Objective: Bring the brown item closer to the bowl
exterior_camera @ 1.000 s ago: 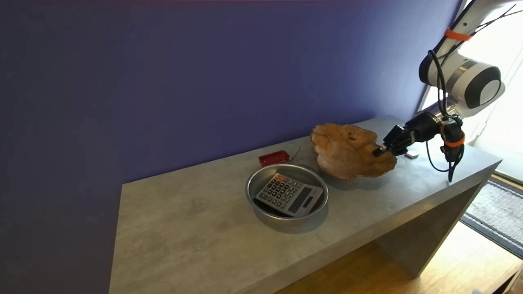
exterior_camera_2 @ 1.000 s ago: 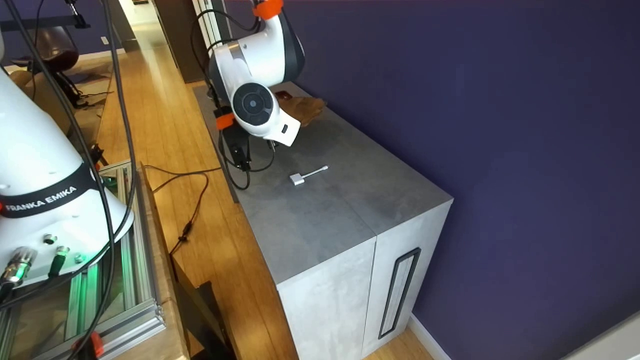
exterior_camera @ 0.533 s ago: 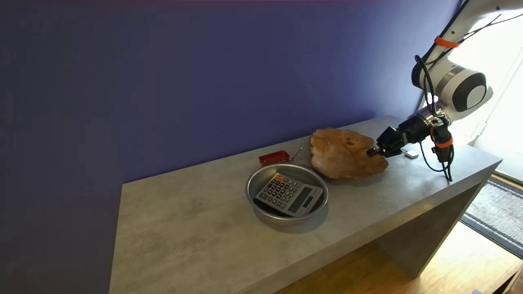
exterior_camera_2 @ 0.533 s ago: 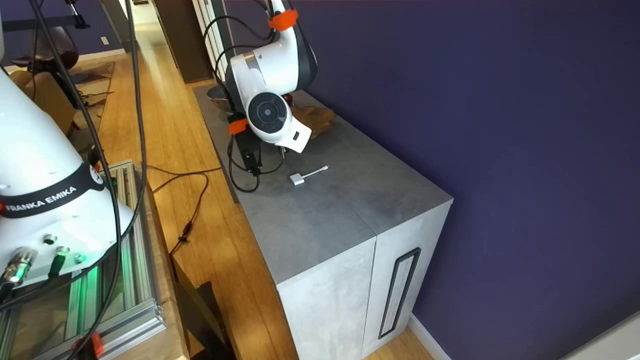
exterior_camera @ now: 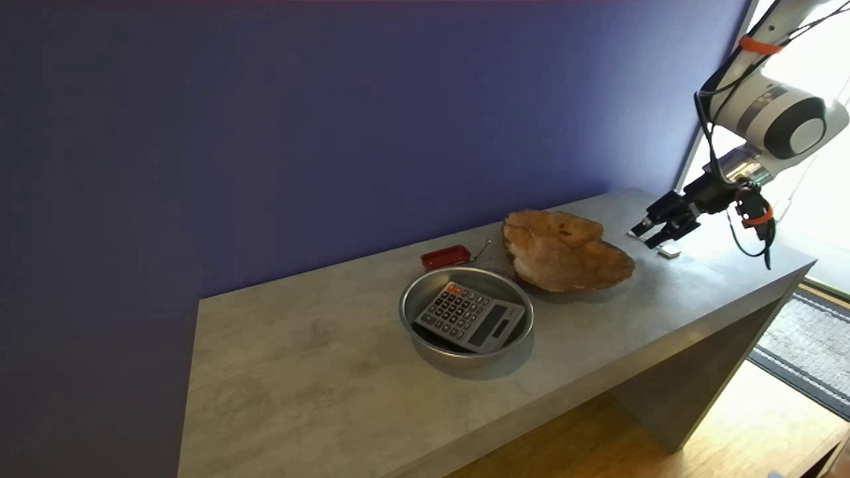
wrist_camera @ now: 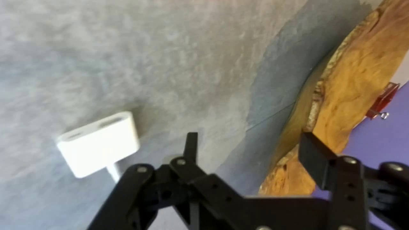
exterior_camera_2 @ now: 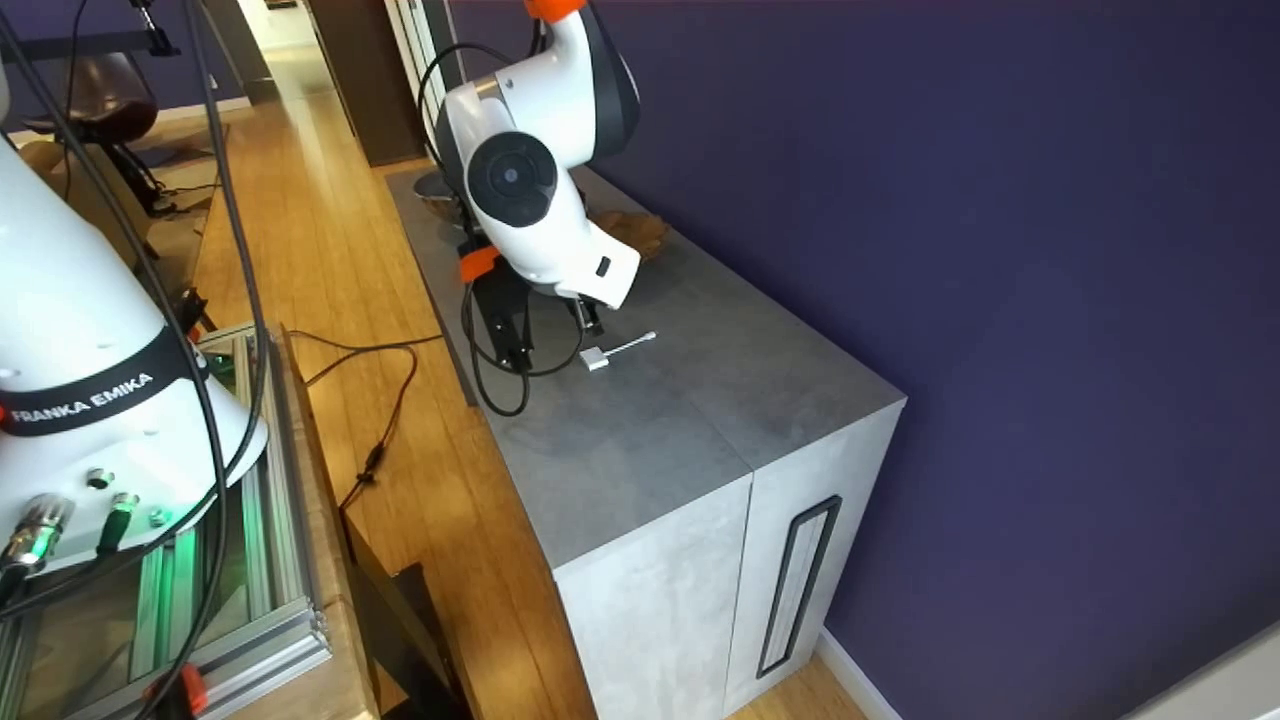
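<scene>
The black gripper [wrist_camera: 249,135] is spread wide, empty. Ahead, apart, lies the wavy-edged brown wooden dish [exterior_camera: 559,257], long axis crosswise to the gripper, tapering rightward below its tips in an exterior view; beyond, the round grey metal bowl [exterior_camera: 422,296].

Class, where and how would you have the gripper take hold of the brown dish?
Probably the rim of the brown dish, on the side away from the bowl, approached from that side, where the open gripper is. In the wrist view, that rim flares out above the table, so the jaws could likely pinch it from inside and beneath.
</scene>
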`<state>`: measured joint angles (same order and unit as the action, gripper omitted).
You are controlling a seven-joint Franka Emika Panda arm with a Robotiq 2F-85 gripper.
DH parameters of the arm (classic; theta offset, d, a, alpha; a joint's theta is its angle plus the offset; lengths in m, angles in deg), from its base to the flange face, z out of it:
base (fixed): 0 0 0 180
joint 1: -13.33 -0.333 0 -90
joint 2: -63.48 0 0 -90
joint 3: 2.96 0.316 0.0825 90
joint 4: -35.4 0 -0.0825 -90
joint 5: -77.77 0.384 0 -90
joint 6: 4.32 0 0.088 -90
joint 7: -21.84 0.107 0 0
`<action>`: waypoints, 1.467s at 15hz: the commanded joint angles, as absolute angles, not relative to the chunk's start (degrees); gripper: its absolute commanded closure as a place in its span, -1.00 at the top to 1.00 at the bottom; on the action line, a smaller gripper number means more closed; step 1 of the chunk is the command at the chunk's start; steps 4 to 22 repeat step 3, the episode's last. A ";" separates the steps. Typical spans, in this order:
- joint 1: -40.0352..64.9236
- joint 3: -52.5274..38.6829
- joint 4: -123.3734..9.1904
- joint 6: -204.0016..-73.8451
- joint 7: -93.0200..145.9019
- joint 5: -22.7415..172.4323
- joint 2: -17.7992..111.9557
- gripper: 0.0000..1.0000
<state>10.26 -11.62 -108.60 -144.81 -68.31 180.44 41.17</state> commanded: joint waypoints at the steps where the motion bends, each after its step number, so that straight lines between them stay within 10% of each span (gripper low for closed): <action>1: 14.45 -15.09 -118.32 -144.79 -72.08 178.10 54.90 1.00; 22: 14.60 -13.59 -114.17 -145.32 -71.05 178.08 49.50 0.99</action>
